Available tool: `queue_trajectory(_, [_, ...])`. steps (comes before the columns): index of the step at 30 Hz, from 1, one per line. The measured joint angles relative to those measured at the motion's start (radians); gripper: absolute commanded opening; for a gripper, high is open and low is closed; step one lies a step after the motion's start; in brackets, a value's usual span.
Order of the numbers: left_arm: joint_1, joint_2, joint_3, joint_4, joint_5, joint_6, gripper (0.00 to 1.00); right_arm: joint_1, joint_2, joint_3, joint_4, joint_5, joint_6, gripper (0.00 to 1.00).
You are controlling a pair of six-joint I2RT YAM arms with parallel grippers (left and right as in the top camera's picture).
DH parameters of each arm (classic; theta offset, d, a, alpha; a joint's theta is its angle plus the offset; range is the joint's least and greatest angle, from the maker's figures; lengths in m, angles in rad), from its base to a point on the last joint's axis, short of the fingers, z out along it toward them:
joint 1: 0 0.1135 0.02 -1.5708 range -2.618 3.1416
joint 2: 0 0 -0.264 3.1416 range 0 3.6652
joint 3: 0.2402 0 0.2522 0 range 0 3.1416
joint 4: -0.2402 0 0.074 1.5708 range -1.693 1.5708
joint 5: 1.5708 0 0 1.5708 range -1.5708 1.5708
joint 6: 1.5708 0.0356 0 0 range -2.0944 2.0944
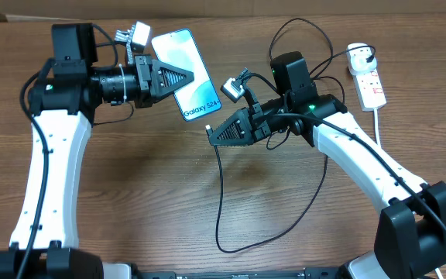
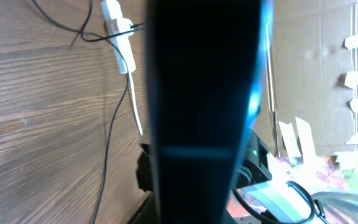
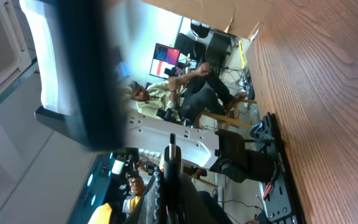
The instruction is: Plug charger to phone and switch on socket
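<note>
Legible text: one item
"Galaxy S24" appears at one end of the phone [image 1: 186,68] screen, overhead view.

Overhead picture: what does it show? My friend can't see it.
The left hand holds the phone, blue screen up, while the right hand holds the charger tip close to the phone's bottom end. The white socket lies at the far right of the wooden table.

We note a wood-grain table [image 1: 145,209], taped cardboard panels [image 2: 309,56] along its far edge, and a lit monitor [image 3: 165,60] beyond.
</note>
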Motion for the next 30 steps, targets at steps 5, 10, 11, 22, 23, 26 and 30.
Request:
queue_trajectory(5, [0.000,0.100,0.000,0.012,0.058,0.006,0.04,0.000,0.000,0.000,0.002,0.000,0.012,0.04])
queue_trajectory(10, [0.000,0.172,0.000,0.045,0.140,0.016,0.04,0.000,0.000,0.000,0.013,0.000,0.013,0.04])
queue_trajectory(11, [0.000,0.176,0.000,0.046,0.150,0.018,0.04,0.000,0.000,0.000,0.013,0.000,0.013,0.04])
queue_trajectory(22, [0.000,0.179,0.000,0.101,0.254,0.016,0.04,0.000,0.000,0.000,0.020,0.024,0.048,0.04])
queue_trajectory(23, [0.000,0.179,0.000,0.101,0.258,0.016,0.04,0.000,0.000,0.000,0.021,0.025,0.051,0.04])
queue_trajectory(26, [0.000,0.179,0.000,0.101,0.265,0.008,0.04,0.000,0.000,0.000,0.023,0.026,0.058,0.04])
queue_trajectory(30, [0.000,0.179,0.000,0.100,0.266,0.005,0.04,0.000,0.000,0.000,0.026,0.025,0.065,0.04])
